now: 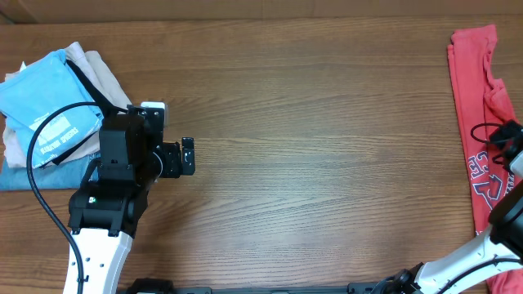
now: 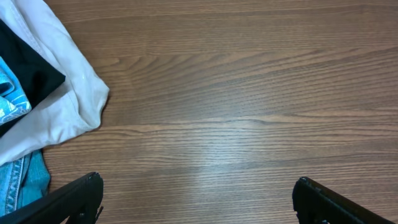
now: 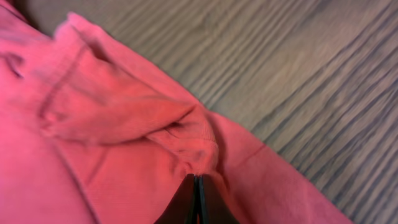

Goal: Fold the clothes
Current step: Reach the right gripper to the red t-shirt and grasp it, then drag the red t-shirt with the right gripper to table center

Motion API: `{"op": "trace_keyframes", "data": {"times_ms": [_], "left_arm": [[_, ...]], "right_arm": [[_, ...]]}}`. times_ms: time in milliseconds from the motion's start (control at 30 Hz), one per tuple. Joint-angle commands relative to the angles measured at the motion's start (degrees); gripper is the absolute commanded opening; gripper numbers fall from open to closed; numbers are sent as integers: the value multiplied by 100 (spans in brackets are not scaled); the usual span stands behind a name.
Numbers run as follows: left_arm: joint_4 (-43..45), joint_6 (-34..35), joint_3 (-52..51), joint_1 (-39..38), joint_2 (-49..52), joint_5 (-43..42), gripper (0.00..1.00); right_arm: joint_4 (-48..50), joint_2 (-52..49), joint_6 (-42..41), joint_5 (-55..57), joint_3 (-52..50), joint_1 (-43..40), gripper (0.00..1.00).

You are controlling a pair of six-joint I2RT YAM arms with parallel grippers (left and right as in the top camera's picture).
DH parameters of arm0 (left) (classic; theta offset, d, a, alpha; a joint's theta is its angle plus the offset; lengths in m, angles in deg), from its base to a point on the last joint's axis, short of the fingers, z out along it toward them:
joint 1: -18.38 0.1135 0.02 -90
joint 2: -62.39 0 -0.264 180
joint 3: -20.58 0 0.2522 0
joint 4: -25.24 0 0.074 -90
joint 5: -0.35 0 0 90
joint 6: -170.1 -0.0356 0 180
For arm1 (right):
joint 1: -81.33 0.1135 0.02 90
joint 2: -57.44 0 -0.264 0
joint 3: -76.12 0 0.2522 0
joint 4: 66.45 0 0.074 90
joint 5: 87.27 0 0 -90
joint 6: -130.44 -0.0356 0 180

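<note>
The red T-shirt (image 1: 476,90) lies crumpled along the table's far right edge, with white-and-dark lettering showing near its lower part. My right gripper (image 1: 505,140) is over it, and in the right wrist view its fingers (image 3: 196,177) are shut on a pinched fold of the red T-shirt (image 3: 112,118). My left gripper (image 1: 188,155) is at the left of the table, far from the shirt. In the left wrist view its fingers (image 2: 198,193) are wide open and empty over bare wood.
A pile of folded garments (image 1: 57,106) sits at the back left, with a light blue shirt on top and beige under it. In the left wrist view its white, black and denim edges (image 2: 50,106) show at the left.
</note>
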Motion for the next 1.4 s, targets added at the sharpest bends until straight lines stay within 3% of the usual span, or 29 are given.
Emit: {"op": "trace_keyframes", "data": {"times_ms": [0, 267, 467, 633, 667, 733, 800, 1000, 1067, 1133, 1267, 1367], "left_arm": [[48, 122, 160, -4, 39, -68, 100], [155, 122, 160, -4, 39, -66, 100], [144, 122, 160, -4, 39, -66, 100], [142, 122, 160, -4, 39, -68, 100], [142, 122, 160, -4, 39, -68, 100], [142, 122, 160, -4, 39, -68, 100], [142, 120, 160, -4, 39, -68, 100], [142, 120, 160, -4, 39, -310, 100], [157, 120, 160, -7, 46, -634, 100], [195, 118, 160, -31, 76, -850, 100], [391, 120, 160, -363, 291, -883, 100], [680, 131, 160, -885, 640, -883, 100]], "right_arm": [[-2, 785, -15, -144, 105, 251, 4], [-901, 1576, -22, -868, 105, 1552, 4], [-1307, 1762, -455, -981, 105, 3593, 4], [-426, 1759, -1165, -201, 107, 5418, 4], [-142, 1759, -1233, 59, 107, 5722, 5], [374, 1759, -1226, 531, 107, 6264, 24], [575, 1759, -1086, 826, 109, 6599, 30], [-535, 1840, -713, 2380, 111, 6627, 41], [-1165, 1952, -741, 2664, 111, 6411, 58], [-1731, 2103, -809, 2671, 111, 6120, 72], [-2695, 2430, -1388, 2450, 111, 5377, 77], [-3254, 2581, -1381, 1506, 111, 4789, 80]]}}
